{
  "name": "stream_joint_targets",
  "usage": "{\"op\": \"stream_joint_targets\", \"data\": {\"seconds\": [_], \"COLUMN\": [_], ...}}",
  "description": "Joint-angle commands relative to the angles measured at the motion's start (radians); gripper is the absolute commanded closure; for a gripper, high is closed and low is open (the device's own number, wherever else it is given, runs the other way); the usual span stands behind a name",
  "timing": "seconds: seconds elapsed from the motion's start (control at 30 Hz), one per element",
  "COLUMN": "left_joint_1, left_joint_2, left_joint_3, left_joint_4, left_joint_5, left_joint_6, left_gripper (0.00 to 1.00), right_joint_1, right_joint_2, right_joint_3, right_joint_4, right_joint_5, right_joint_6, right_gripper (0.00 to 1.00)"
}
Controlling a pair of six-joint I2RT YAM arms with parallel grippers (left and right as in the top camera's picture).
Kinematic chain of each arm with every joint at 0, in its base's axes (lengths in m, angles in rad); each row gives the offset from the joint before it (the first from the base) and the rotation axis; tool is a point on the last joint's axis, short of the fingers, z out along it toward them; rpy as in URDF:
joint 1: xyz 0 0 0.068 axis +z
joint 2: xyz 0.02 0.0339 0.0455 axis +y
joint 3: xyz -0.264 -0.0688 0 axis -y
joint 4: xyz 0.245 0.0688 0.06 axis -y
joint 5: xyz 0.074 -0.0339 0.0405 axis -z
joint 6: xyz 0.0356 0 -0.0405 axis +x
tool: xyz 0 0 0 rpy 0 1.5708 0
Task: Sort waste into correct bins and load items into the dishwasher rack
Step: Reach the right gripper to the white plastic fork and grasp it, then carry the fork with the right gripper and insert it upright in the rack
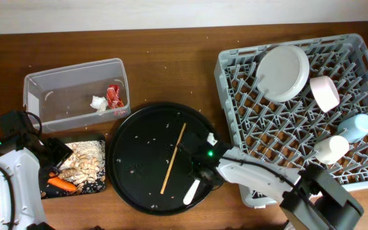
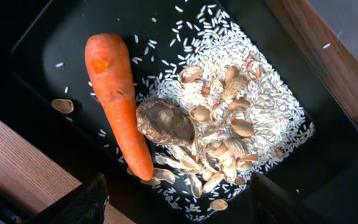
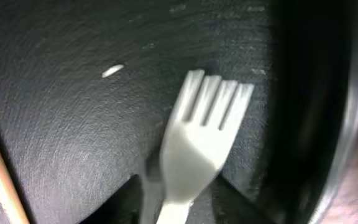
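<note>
Closest to the right wrist lens lies the white plastic fork (image 3: pixel 194 143), tines pointing away, flat on the round black tray (image 1: pixel 139 147). The right jaws stand close on either side of the fork's neck, but the view is blurred and I cannot tell whether they pinch it. The thin wooden chopstick (image 1: pixel 173 158) lies on the same tray just beside the fork, apart from it.

The left jaws hang wide apart over the flat black tray (image 2: pixel 55 37) with nothing between the fingertips (image 2: pixel 86 202). In that tray the orange carrot piece (image 2: pixel 117 99) touches the small brown lump (image 2: pixel 165 121), with beige rice-like scraps (image 2: pixel 253 93) and nut shells (image 2: pixel 229 143) spread beside them.

Behind it on the desk (image 1: pixel 171 57), the clear plastic tub (image 1: pixel 62 83) holds the crumpled red wrapper (image 1: pixel 114 96) with the small white tissue wad (image 1: pixel 98 103) touching it.

On the far side, the dishwasher rack (image 1: pixel 363 45) carries the pale round plate (image 1: pixel 283 72), tilted, the pale pink bowl (image 1: pixel 325 92) beside it, and the light blue cup (image 1: pixel 358 126) and cream cup (image 1: pixel 332 149) lying near each other.
</note>
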Motion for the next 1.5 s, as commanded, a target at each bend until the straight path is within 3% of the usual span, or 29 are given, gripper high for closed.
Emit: {"op": "stream_joint_targets", "data": {"seconds": [0.0, 0.2, 0.4, 0.7, 0.93, 1.17, 1.47], "left_joint_1": [0.0, 0.0, 0.0, 0.0, 0.0, 0.0, 0.0], "left_joint_2": [-0.013, -0.013, -0.013, -0.013, -0.013, -0.013, -0.013], "left_joint_3": [0.014, 0.014, 0.014, 0.014, 0.014, 0.014, 0.014], "left_joint_4": [-0.001, -0.001, -0.004, -0.005, -0.005, -0.005, -0.005], "left_joint_5": [0.007, 0.006, 0.004, -0.001, -0.001, 0.0, -0.001], "left_joint_6": [0.009, 0.01, 0.01, 0.009, 0.01, 0.009, 0.01], "left_gripper": [0.28, 0.27, 0.28, 0.27, 0.28, 0.27, 0.27], "right_joint_1": [-0.045, -0.057, -0.057, -0.12, -0.308, -0.501, -0.526], "right_joint_2": [0.033, 0.033, 0.021, -0.058, -0.087, -0.079, -0.079], "right_joint_3": [-0.013, -0.002, 0.06, 0.352, 0.562, 0.561, 0.382], "right_joint_4": [0.011, 0.006, -0.039, -0.283, -0.533, -0.686, -0.575], "right_joint_5": [0.071, 0.056, 0.057, 0.065, 0.06, 0.06, 0.059], "right_joint_6": [-0.035, -0.104, -0.205, -0.455, -0.765, -0.993, -1.041], "right_gripper": [0.77, 0.86, 0.88, 0.91, 0.9, 0.89, 0.89]}}
